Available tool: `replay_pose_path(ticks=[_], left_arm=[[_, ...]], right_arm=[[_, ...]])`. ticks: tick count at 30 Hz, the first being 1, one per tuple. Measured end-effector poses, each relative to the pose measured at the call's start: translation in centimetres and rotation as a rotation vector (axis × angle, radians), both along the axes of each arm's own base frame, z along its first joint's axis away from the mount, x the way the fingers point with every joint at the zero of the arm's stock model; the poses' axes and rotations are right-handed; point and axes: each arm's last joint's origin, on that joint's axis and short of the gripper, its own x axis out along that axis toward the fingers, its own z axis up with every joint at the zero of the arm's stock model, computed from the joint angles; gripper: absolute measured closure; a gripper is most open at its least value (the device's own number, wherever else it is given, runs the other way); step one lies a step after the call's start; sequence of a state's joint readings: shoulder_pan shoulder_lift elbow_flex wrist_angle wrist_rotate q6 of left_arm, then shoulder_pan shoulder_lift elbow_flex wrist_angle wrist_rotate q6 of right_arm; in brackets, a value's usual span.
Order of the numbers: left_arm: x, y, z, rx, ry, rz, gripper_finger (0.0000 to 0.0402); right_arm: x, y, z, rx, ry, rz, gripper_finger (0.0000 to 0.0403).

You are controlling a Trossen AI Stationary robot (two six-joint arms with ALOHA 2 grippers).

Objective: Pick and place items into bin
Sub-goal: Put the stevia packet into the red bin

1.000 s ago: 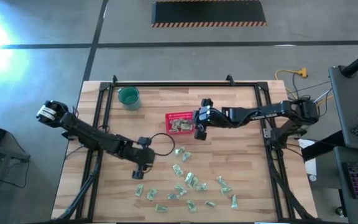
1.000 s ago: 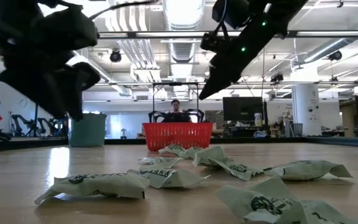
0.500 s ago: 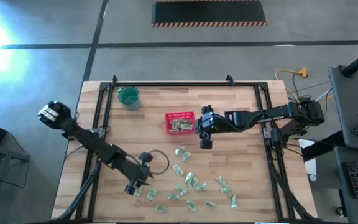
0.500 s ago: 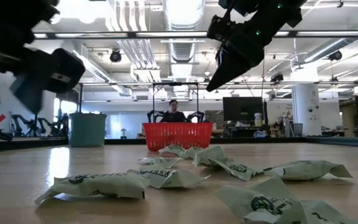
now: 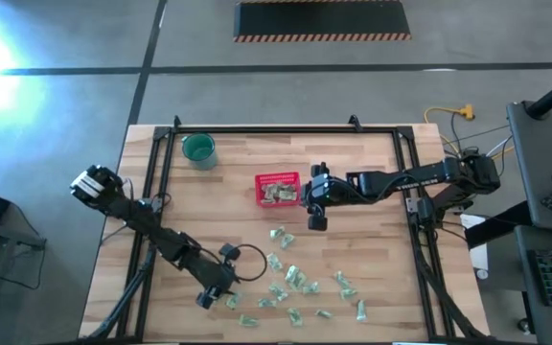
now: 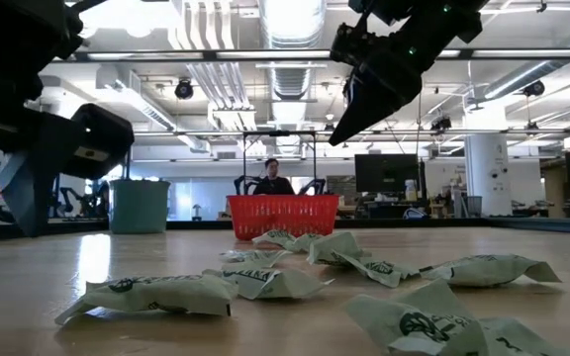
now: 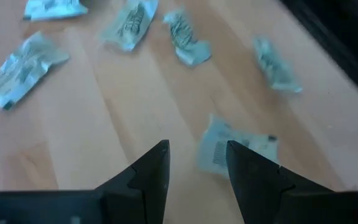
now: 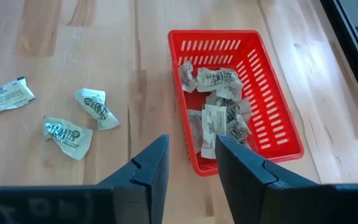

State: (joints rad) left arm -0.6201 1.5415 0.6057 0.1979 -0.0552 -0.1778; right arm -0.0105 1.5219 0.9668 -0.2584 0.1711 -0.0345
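Observation:
Several pale green-and-white packets [image 5: 290,283] lie scattered on the near half of the wooden table; they also show in the low view [image 6: 265,282]. The red basket [image 5: 278,177] stands mid-table with several packets inside [image 8: 219,106]. My left gripper [image 5: 206,299] is open and low over the near-left packets. In its wrist view [image 7: 194,158] one packet [image 7: 241,144] lies just beyond one fingertip. My right gripper [image 5: 312,218] is open and empty, raised beside the basket's right end, and shows in its wrist view [image 8: 190,155].
A round teal cup [image 5: 198,149] stands at the far left of the table. A black frame runs along the table's left, far and right edges [image 5: 257,132]. Bare wood lies between the basket and the left arm. A person [image 6: 273,178] sits beyond the table's far edge.
My left gripper has swung toward the table's near edge and come down over the near-left packets. My right gripper has moved a little toward the near edge, away from the basket, then stayed still. The packets have not moved.

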Motion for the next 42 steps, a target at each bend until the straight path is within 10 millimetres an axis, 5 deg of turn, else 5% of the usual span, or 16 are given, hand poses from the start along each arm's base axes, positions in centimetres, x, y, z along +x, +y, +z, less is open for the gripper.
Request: replay_pose_path(ticks=[31,42], left_arm=[[0.7,0.2,-2.1,-0.106,0.116,-0.023,0.0261],[0.7,0.2,-2.1,-0.076,0.097,-0.067,0.0341]], right_arm=[[-0.1,0.0,-0.1,0.001,0.004,-0.001,0.0294],[-0.1,0.0,-0.2,0.000,0.006,-0.001,0.0308]])
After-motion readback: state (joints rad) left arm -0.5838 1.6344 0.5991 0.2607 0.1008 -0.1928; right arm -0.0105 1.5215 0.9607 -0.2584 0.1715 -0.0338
